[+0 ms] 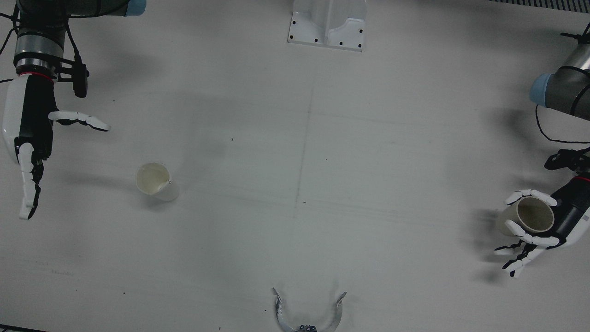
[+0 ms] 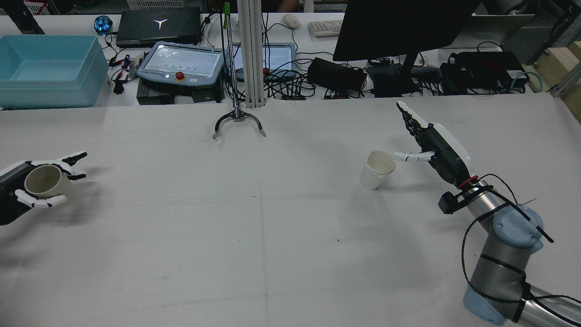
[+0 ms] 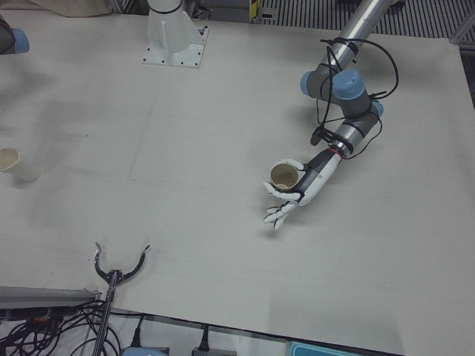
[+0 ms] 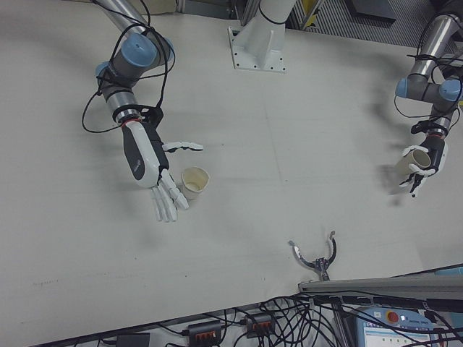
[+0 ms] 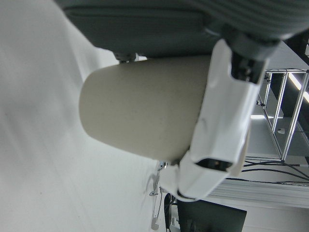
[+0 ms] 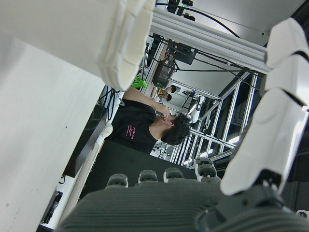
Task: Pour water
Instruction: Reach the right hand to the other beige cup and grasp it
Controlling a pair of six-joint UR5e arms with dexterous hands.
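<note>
In the front view the left hand (image 1: 537, 230) sat at the right edge of the frame, its fingers wrapped around a tan cup (image 1: 528, 216) held upright, while the right hand (image 1: 30, 143) at the left edge was spread and held nothing; a white cup (image 1: 156, 181) stood on the table (image 1: 295, 184) to the right of it, untouched. The rear view showed what the overhead one could not: the white cup (image 2: 377, 169) stood just off the right hand's (image 2: 431, 141) thumb, and the tan cup (image 2: 44, 184) hung upright at the far left of the frame, well apart from it. The left-front view put the held cup (image 3: 286, 176) mid-frame with its mouth open to the camera, and no water could be made out inside. The right-front view caught both cups (image 4: 194, 181) and the wide stretch of table between them. The left hand view showed only the tan cup's wall (image 5: 145, 116) under a white finger (image 5: 224, 121), a firm wrap. The right hand view showed a cup rim at the upper left and a person beyond. To pour well, the held cup probably ought to be carried level across, its lip brought over the white cup, then tipped slowly.
</note>
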